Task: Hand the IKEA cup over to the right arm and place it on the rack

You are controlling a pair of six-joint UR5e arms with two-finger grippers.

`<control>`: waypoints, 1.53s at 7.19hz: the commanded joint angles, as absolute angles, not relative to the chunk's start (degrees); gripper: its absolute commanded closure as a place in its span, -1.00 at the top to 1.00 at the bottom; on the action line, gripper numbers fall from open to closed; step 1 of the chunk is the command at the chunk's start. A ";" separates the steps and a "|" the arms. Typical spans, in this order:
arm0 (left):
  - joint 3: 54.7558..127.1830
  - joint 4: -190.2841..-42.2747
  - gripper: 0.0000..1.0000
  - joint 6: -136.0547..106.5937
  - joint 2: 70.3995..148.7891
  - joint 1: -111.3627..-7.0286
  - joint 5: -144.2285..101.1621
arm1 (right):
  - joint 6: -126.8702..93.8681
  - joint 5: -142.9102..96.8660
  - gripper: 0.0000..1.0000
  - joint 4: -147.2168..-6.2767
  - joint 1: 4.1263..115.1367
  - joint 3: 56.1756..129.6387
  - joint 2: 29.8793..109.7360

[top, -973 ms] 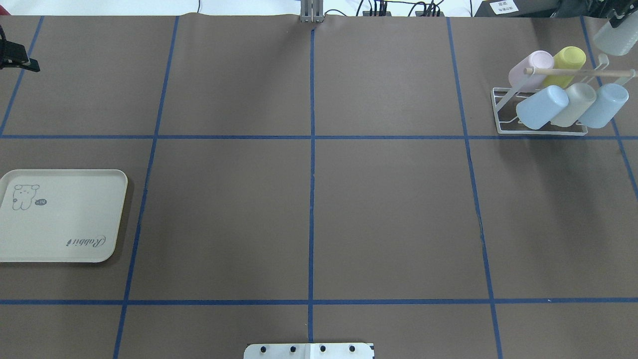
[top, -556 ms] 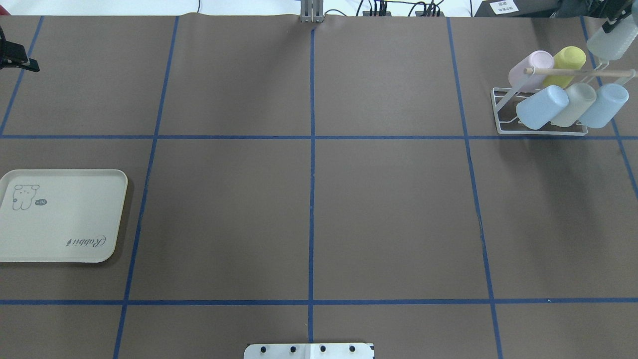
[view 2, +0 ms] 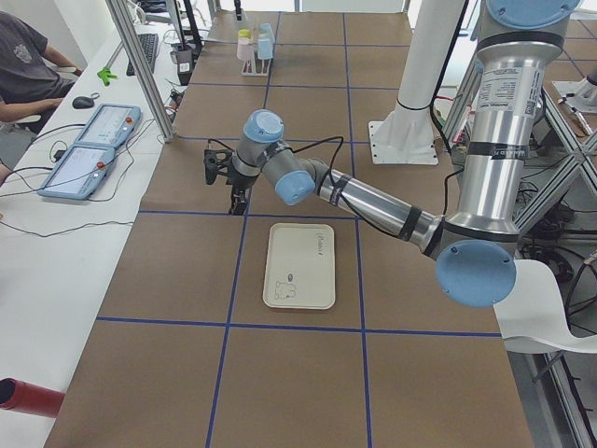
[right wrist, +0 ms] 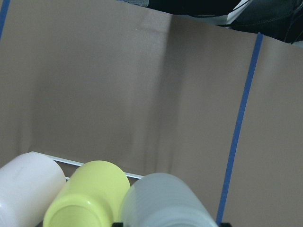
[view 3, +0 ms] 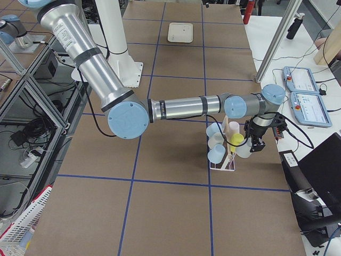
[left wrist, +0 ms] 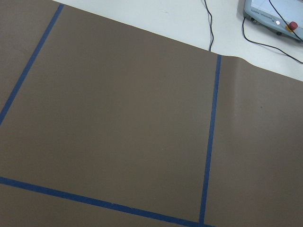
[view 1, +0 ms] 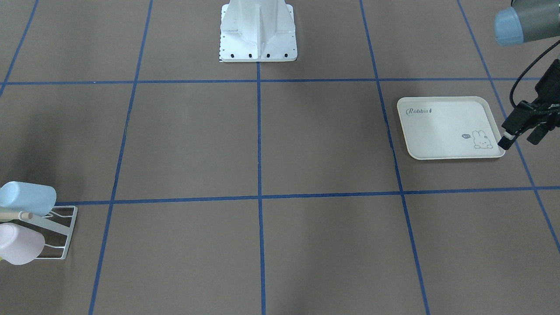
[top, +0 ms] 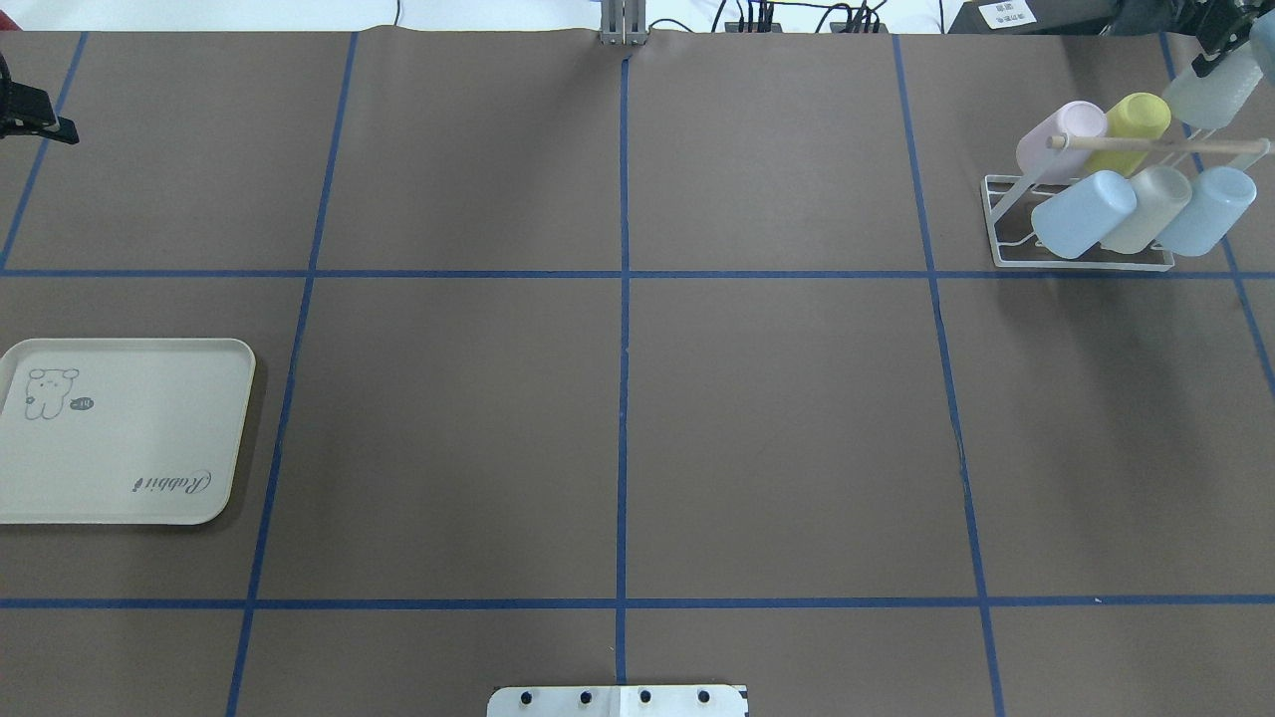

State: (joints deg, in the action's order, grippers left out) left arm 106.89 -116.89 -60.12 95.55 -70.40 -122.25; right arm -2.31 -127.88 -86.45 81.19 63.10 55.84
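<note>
- Brown mat (top: 777, 418) with a blue tape grid. The rack (top: 1086, 264) is at the far right and the cream tray (top: 120, 478) at the left edge, with a wide stretch of mat between them.
- Since a second ago, the pale grey cup (top: 1207, 92) has come in from the far right corner. It is now just beside the yellow cup (top: 1136, 118) in the rack's far row; contact cannot be judged.
- Right gripper (top: 1215, 55) is clenched on that cup, hard against the far right corner.
- Left gripper (view 1: 521, 133) has its fingers spread and holds nothing, at the left edge beyond the tray.
</note>
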 commanded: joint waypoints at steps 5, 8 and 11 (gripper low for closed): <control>106.96 -116.81 1.00 -60.38 95.71 -70.40 -122.34 | -2.64 -127.88 0.22 -85.52 79.89 62.84 56.51; 107.40 -115.23 1.00 -60.38 96.24 -70.49 -122.34 | -2.64 -127.79 0.98 -85.17 79.63 62.93 56.87; 107.32 -115.23 1.00 -54.46 94.93 -70.84 -122.52 | -2.72 -127.88 0.98 -85.34 80.15 66.85 57.47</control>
State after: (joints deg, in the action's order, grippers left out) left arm 107.41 -115.31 -58.67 95.58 -70.59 -122.42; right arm -2.67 -127.81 -85.14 79.75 64.23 56.95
